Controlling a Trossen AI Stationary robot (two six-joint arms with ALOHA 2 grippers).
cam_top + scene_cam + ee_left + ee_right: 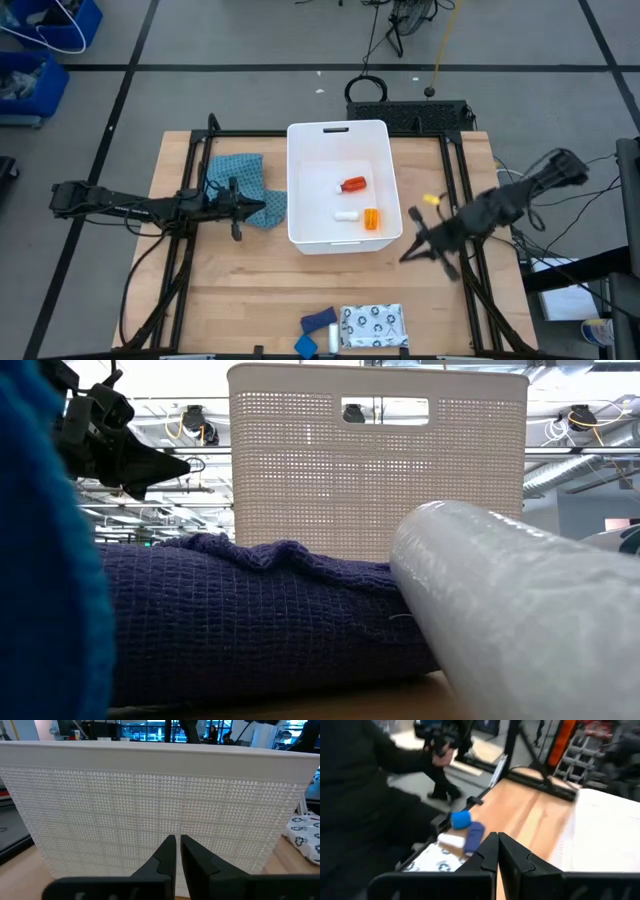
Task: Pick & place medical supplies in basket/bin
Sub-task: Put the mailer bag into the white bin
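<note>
1. Supplies left to move, blue pieces (pixel 317 328), a white tube (pixel 333 339) and a flat white dark-patterned pouch (pixel 373 326), lie clustered at the counter's (pixel 240 290) near edge; an orange pill bottle (pixel 372 220), red bottle (pixel 353 184) and small white item (pixel 346 214) sit inside the large white plastic tub (pixel 337 128).
2. Left gripper (pixel 238 210), fingers nearly together and holding nothing, sits over the teal cloth (pixel 240 176), facing the tub wall; the cluster is off to its side, toward the near edge.
3. Right gripper (pixel 412 250), closed and empty, hangs beside the tub's other side, angled toward the cluster, so it looks better placed.
</note>
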